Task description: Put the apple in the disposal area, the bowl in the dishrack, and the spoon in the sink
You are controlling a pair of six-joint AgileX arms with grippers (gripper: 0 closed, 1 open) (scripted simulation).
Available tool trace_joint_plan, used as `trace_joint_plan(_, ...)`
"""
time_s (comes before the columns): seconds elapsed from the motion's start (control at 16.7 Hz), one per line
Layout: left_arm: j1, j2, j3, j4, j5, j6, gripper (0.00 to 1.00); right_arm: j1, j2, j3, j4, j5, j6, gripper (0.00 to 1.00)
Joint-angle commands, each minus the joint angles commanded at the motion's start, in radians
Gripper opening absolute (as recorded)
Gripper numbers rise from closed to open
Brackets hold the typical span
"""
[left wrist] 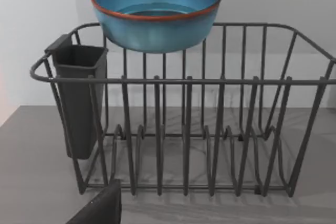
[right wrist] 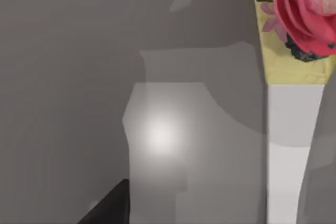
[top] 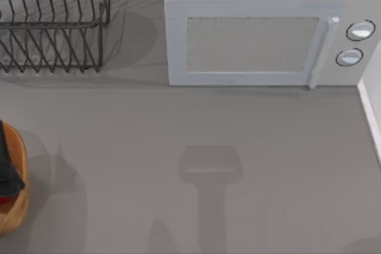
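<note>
Sitting high on the back rim of the dishrack [left wrist: 184, 129]: the bowl [left wrist: 156, 11], looking placed. Showing red inside the disposal area [top: 15, 206] at table's left edge: probably the apple. Jaw state impossible to tell. Remaining, seemingly: spoon into sink [top: 370, 108].
</note>
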Motion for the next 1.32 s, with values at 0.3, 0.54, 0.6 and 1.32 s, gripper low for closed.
trace_joint_plan(0.3,0.000,0.000,0.000,0.000,0.000,0.000,1.00,0.000,0.000,0.000,0.000,0.000,0.000,0.32)
trace_joint_plan(0.54,0.000,0.000,0.000,0.000,0.000,0.000,1.00,0.000,0.000,0.000,0.000,0.000,0.000,0.02)
trace_joint_plan(0.6,0.000,0.000,0.000,0.000,0.000,0.000,1.00,0.000,0.000,0.000,0.000,0.000,0.000,0.00)
trace_joint_plan(1.32,0.000,0.000,0.000,0.000,0.000,0.000,1.00,-0.004,-0.094,0.089,-0.150,-0.016,-0.004,0.00)
